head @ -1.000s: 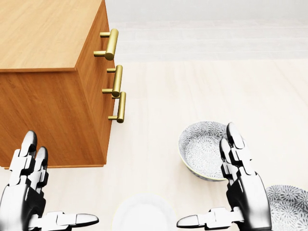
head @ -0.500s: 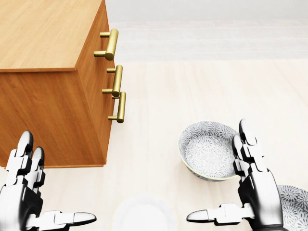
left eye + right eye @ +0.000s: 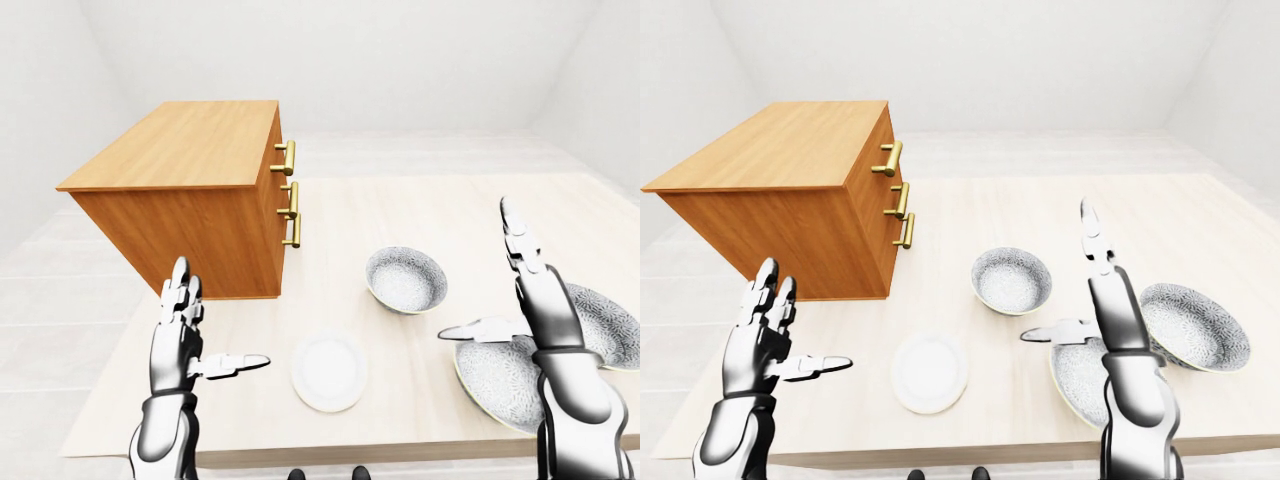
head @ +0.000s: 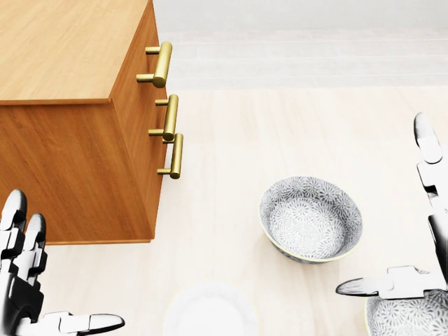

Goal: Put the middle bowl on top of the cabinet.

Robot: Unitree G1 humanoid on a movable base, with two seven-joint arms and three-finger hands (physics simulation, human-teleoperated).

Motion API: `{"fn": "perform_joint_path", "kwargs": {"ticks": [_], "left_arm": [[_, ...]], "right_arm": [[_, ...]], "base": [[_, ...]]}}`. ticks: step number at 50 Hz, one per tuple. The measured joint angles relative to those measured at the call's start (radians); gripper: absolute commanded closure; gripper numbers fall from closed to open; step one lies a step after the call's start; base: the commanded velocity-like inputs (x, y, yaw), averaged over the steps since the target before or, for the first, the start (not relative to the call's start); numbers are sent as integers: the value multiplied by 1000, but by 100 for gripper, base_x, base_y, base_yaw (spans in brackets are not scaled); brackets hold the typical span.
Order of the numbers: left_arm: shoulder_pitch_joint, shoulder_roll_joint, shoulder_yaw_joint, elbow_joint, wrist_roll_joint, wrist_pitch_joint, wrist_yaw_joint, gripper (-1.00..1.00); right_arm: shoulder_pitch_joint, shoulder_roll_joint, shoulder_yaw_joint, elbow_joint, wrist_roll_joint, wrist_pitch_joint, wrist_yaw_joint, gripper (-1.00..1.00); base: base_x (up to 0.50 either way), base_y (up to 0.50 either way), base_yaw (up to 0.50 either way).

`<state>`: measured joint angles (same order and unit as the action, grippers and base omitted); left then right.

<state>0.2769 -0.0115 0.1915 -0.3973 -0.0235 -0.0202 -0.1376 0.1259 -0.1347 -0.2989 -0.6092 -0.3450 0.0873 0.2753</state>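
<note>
Three patterned grey bowls stand on the pale table. The small bowl is nearest the cabinet. A wide bowl sits low in the right-eye view, partly behind my right arm, and a third bowl lies further right. The wooden cabinet stands at the left with its flat top bare. My right hand is open, fingers up and thumb pointing left, hovering over the wide bowl and to the right of the small one. My left hand is open below the cabinet, holding nothing.
Brass drawer handles stick out of the cabinet's right face toward the bowls. A white plate lies near the table's bottom edge between my hands.
In the head view my right hand has moved right and upward, off the small bowl's rim, leaving that bowl fully uncovered. My left hand has shifted slightly left.
</note>
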Motion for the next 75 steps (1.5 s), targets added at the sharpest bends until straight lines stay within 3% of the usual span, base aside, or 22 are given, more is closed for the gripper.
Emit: {"fn": "perform_joint_path", "kwargs": {"ticks": [23, 38, 57, 75], "left_arm": [[-11, -8, 38, -41, 4, 25, -16, -100], [-20, -10, 51, -47, 8, 30, -16, -100], [-33, -9, 52, -32, 19, 23, 2, -100], [-31, -4, 54, -20, 12, 15, -2, -100]], "right_arm": [[-149, -182, -137, 43, -456, 0, 263, -100], [-131, -253, -213, 92, -704, 0, 420, -100], [-139, -315, -326, 149, -912, 0, 423, -100], [-215, -355, -270, 376, -1035, 0, 423, -100]], "base": [[0, 0, 0], [0, 0, 0], [0, 0, 0], [0, 0, 0]]}}
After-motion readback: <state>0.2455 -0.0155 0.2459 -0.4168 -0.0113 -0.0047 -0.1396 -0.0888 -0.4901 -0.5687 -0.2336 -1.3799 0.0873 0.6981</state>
